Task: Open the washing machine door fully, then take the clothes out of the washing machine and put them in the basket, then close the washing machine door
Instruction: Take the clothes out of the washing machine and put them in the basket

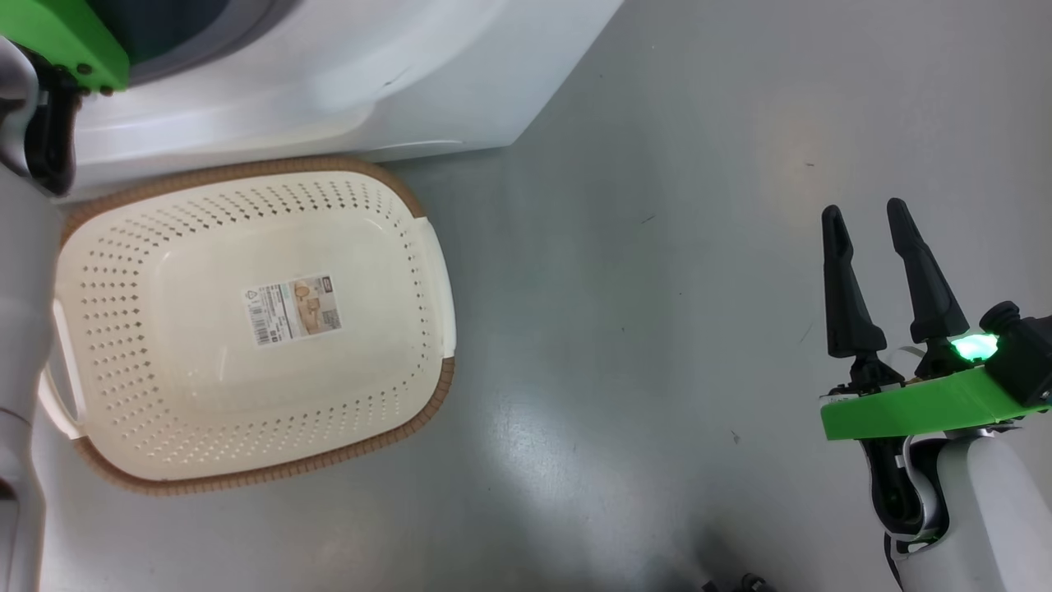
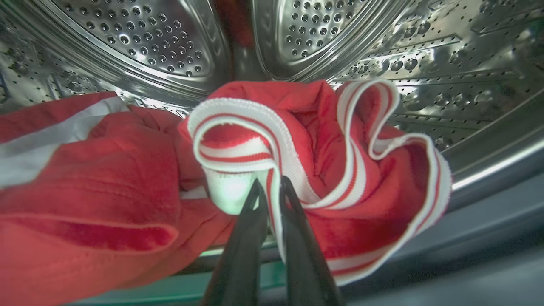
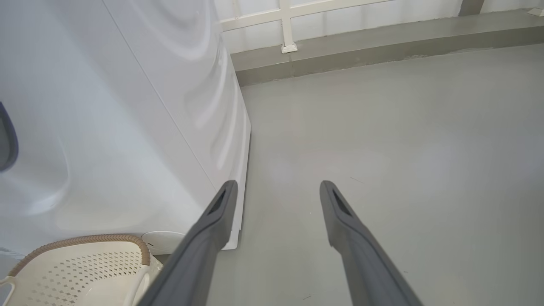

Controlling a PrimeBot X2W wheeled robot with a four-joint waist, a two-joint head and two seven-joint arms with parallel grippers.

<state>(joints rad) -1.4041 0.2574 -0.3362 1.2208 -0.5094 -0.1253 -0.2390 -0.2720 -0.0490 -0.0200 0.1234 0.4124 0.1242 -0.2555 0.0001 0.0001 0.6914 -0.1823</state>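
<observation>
Inside the steel drum of the washing machine (image 2: 140, 38), red clothes (image 2: 106, 178) with white striped trim lie heaped. My left gripper (image 2: 270, 185) is shut on the striped hem of the clothes, its two dark fingers pinched together. The cream basket (image 1: 246, 321) with a brown rim stands empty on the floor just in front of the white washing machine (image 1: 329, 82). My right gripper (image 1: 863, 214) hovers open over the grey floor to the basket's right, holding nothing; in its own view the right gripper (image 3: 276, 187) points past the machine's corner (image 3: 127, 106). The washing machine door is out of view.
Grey floor (image 1: 657, 288) spreads to the right of the basket and machine. A low ledge with a white railing (image 3: 289, 25) runs along the far side. My left arm's pale forearm (image 1: 20, 329) stands along the basket's left edge.
</observation>
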